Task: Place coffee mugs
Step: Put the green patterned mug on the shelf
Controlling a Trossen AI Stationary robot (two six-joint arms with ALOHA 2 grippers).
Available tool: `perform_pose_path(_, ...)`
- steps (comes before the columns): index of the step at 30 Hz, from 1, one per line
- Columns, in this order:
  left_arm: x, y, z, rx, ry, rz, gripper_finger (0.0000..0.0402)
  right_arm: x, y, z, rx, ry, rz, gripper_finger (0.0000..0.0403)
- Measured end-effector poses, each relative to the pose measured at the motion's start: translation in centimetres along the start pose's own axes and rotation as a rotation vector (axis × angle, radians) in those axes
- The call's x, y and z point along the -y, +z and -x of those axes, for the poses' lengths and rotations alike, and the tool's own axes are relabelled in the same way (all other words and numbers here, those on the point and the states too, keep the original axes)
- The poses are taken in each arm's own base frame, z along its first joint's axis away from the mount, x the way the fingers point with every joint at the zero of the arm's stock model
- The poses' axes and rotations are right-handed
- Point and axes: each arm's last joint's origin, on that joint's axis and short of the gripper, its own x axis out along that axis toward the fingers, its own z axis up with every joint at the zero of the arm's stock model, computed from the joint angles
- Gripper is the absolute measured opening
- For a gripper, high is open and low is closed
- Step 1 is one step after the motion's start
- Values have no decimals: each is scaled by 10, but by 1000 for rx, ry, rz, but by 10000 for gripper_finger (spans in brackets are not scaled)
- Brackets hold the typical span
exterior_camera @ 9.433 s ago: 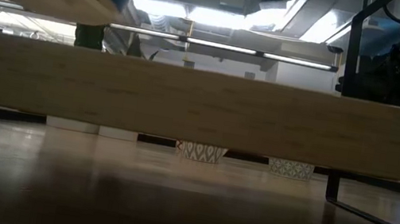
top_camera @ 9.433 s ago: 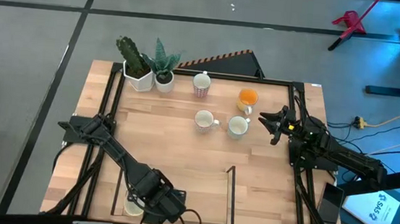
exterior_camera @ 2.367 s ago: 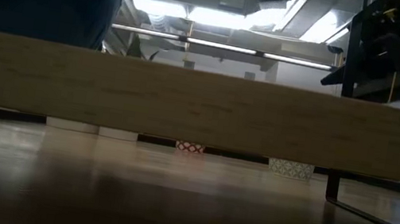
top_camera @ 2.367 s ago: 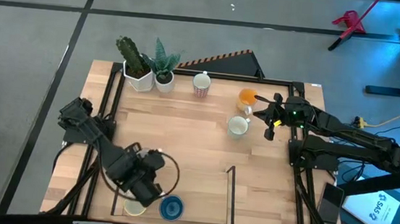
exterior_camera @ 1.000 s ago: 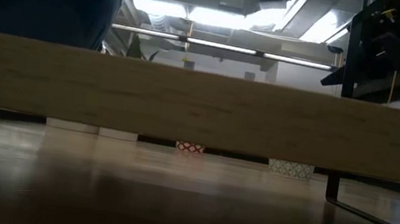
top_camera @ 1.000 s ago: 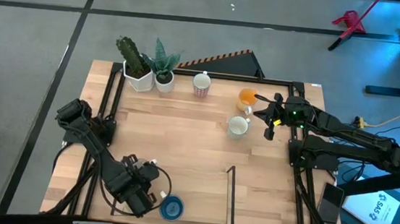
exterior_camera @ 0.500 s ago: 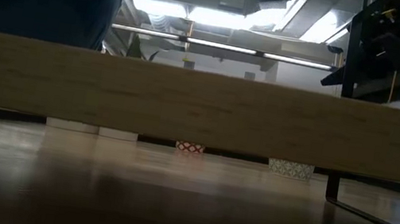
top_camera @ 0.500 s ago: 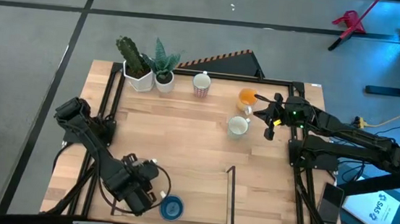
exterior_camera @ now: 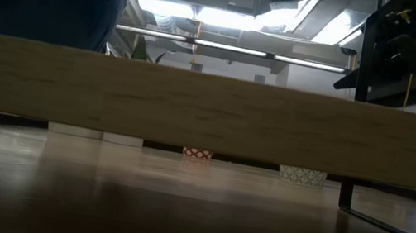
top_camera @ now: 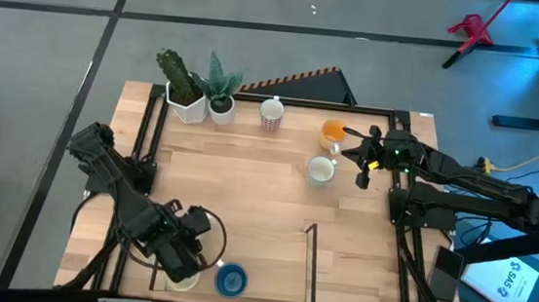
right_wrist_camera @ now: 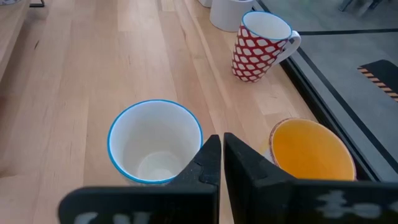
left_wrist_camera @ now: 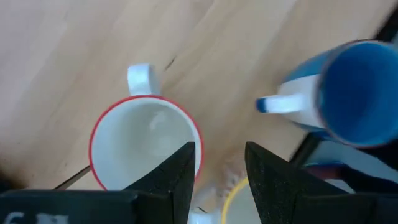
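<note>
Left gripper (left_wrist_camera: 217,171) hovers over the placed mugs, fingers slightly apart, empty.
Below sit the red-rimmed white ceramic mug (left_wrist_camera: 144,144) and glossy blue mug (left_wrist_camera: 351,93); right gripper (right_wrist_camera: 221,163), fingers together, waits between blue-rimmed white mug (right_wrist_camera: 155,140) and orange mug (right_wrist_camera: 309,149).

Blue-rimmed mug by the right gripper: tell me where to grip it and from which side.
Grip the blue-rimmed mug by its rim wall, from above, one finger inside and one outside. It stands upright with its mouth open. The side facing the orange mug looks tighter, so take the clearer side. The right gripper is just beside it.
</note>
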Motion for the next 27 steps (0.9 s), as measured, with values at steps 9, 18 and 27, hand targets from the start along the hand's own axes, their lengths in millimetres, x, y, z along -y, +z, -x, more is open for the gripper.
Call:
perform_pose_path(9,-16,48,61,265,-149,-59,135,0,0,0,-4,0,0,5)
perform_pose_path(18,-34,160,51,611,0,-386,135,0,0,0,-4,1,0,5)
perform_pose_path(27,-61,266,-24,629,-117,-640,135,0,-1,0,-6,1,4,5)
